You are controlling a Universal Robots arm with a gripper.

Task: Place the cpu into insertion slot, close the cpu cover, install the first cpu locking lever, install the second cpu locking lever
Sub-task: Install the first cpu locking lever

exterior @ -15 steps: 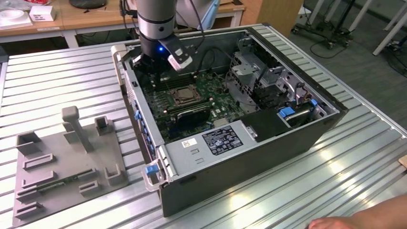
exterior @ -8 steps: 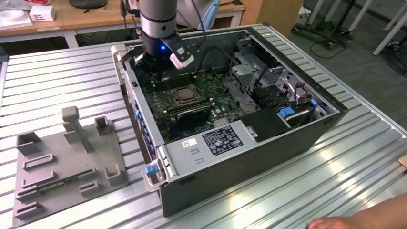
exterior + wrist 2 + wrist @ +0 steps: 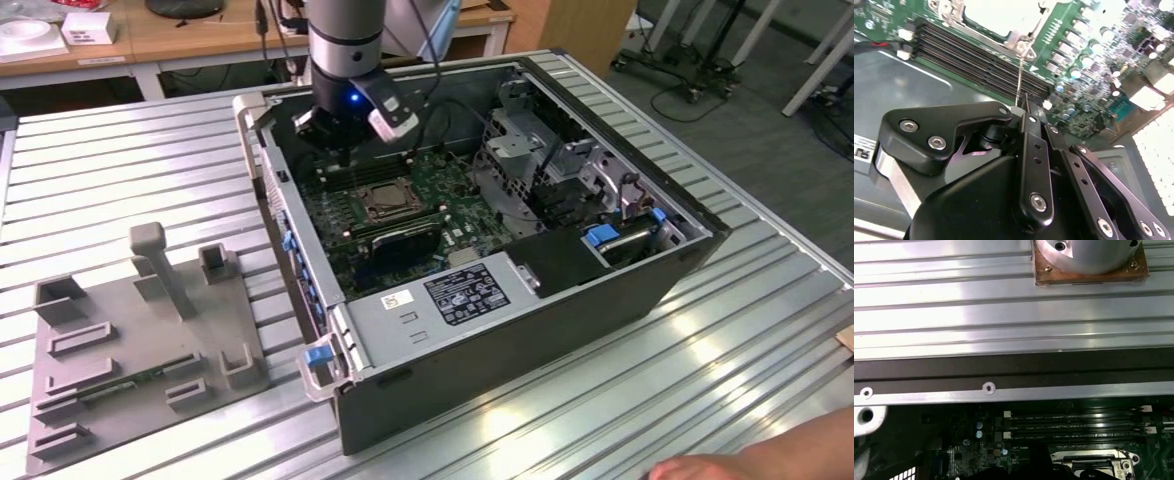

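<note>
An open computer case (image 3: 534, 300) lies on the ribbed metal table, with the green motherboard (image 3: 427, 215) inside. The insertion slot (image 3: 383, 200) sits mid-board, and the silvery cpu cover (image 3: 1021, 39) lies flat over it. Through the cover's window the cpu (image 3: 996, 15) shows as a bright pale square. A thin wire locking lever (image 3: 1020, 75) rises from the socket's corner to my fingertips. My gripper (image 3: 1029, 102) is shut, pinching that lever's free end. In the exterior view the gripper (image 3: 340, 160) hangs just behind the socket, over the memory slots.
Long black memory slots (image 3: 979, 60) run between the gripper and the socket. A metal drive cage (image 3: 547, 160) fills the case's far side. A grey fixture plate (image 3: 134, 350) lies at the exterior view's left. A hand (image 3: 747, 462) rests at the lower right.
</note>
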